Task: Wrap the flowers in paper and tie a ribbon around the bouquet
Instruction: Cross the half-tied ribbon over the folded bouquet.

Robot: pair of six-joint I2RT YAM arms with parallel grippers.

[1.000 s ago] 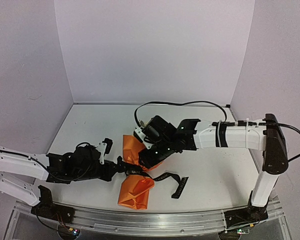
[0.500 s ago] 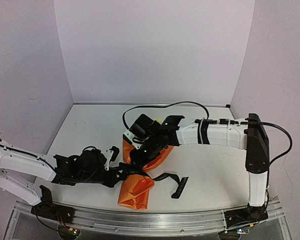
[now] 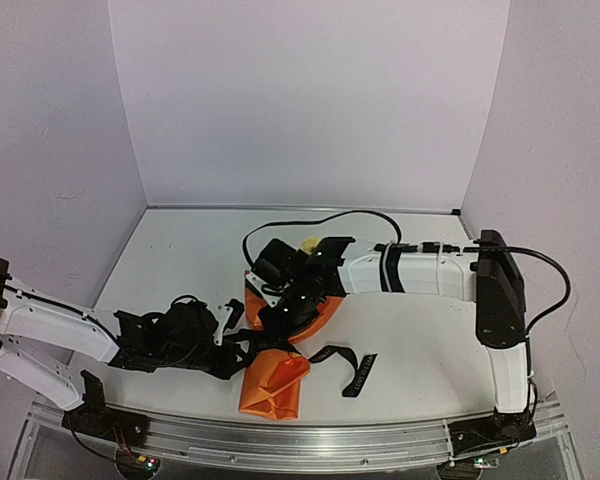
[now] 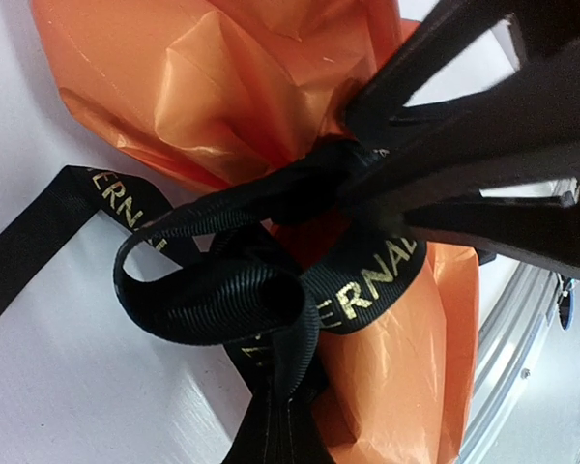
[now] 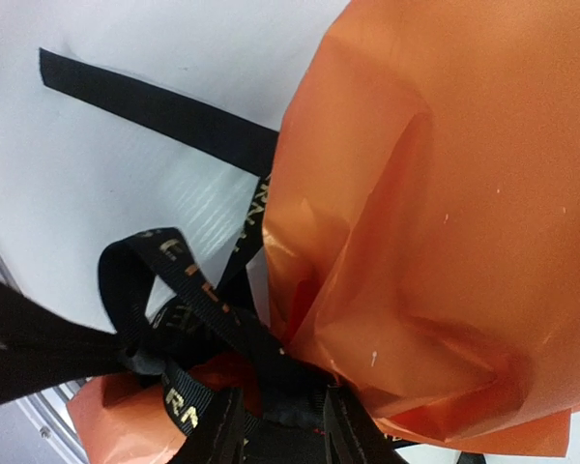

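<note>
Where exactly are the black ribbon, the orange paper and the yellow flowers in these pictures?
ribbon (image 4: 213,295): left wrist view, on the curled loop in the middle.
paper (image 5: 445,193): right wrist view, on the broad orange face.
flowers (image 3: 308,243): top view, on the yellow bit peeking out behind the right arm.

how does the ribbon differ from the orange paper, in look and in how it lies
Colour: the ribbon is black with gold lettering; the paper is plain bright orange.
Shape: the ribbon is a narrow strip; the paper is a broad, crinkled sheet.
Pose: the ribbon is looped around the paper's pinched waist, with one tail flat on the table; the paper is bunched and flares out on both sides of that waist.
Both are thin and floppy.
</note>
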